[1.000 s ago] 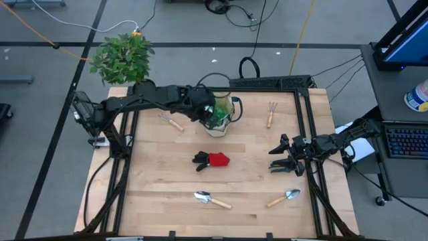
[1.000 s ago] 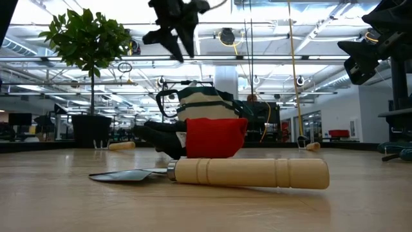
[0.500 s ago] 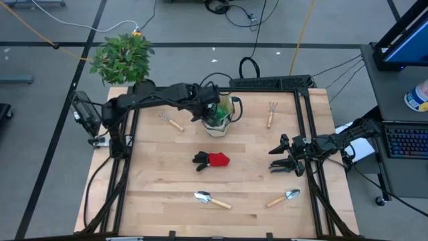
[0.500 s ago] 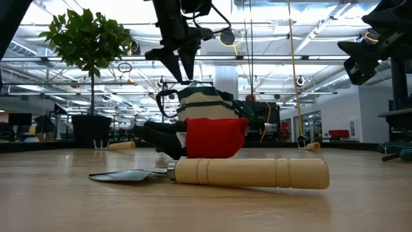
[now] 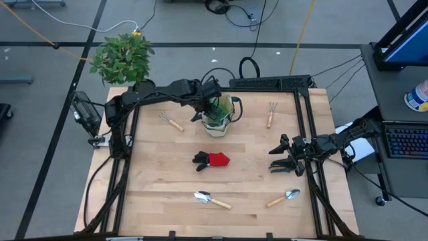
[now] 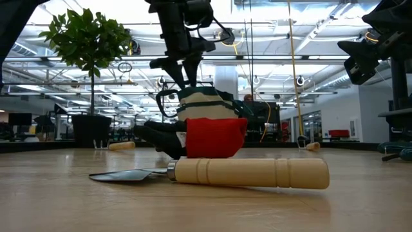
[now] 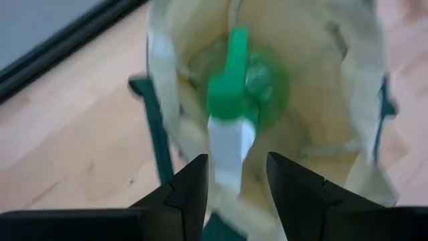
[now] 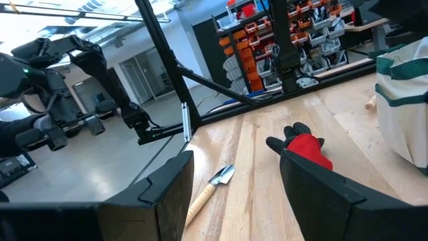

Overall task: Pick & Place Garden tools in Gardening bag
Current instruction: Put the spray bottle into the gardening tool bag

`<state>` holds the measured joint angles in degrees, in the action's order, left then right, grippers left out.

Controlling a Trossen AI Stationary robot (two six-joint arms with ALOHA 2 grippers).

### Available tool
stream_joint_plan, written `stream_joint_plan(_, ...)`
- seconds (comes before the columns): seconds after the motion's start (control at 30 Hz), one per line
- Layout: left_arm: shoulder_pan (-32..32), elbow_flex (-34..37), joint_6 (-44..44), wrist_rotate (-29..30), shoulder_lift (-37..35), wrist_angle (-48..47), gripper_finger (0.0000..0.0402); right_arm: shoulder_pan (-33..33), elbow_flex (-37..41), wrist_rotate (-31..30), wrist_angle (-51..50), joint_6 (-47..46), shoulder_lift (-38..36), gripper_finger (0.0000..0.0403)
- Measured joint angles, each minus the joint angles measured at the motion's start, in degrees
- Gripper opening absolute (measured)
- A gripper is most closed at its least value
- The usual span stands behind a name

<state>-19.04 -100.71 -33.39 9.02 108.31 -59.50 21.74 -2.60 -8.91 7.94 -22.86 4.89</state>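
Your left gripper hangs open above the bag at the table's far side, green-white bottle inside. Gloves, two trowels and two rakes remain; right gripper waits open.

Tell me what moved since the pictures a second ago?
The left gripper came down toward the gardening bag and now hangs just above its mouth, fingers open. The green-white bottle sits inside the bag, not gripped. The right gripper, the red-and-black gloves, both trowels and both rakes stayed put.
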Motion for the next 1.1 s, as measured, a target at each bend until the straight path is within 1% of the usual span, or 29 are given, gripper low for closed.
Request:
stream_joint_plan(0.27, -1.6, 0.0, 0.79, 0.02, -0.02, 2.97, 0.0159, 0.0, 0.0, 0.0, -0.01, 0.0, 0.0, 0.0215)
stream_joint_plan(0.57, -1.74, 0.0, 1.21, 0.04, -0.02, 2.81, 0.0159, 0.0, -0.01, 0.0, -0.02, -0.01, 0.0, 0.0215)
stream_joint_plan(0.73, -1.74, 0.0, 0.72, 1.34, -0.02, 2.8, 0.0155, 0.0, 0.0, 0.0, -0.02, 0.01, 0.0, 0.0215)
stream_joint_plan(0.83, -1.74, 0.0, 0.8, 1.5, -0.02, 2.8, 0.0132, 0.0, 0.0, 0.0, -0.02, -0.01, 0.0, 0.0215)
stream_joint_plan(1.0, -1.74, 0.0, 1.34, 1.47, 0.0, 2.96, 0.0075, 0.0, 0.0, 0.0, -0.02, 0.01, 0.0, 0.0215)
stream_joint_plan(1.1, -1.72, 0.0, 1.53, 1.53, 0.0, 4.15, 0.0054, 0.0, -0.01, 0.0, -0.02, -0.01, 0.0, 0.0215)
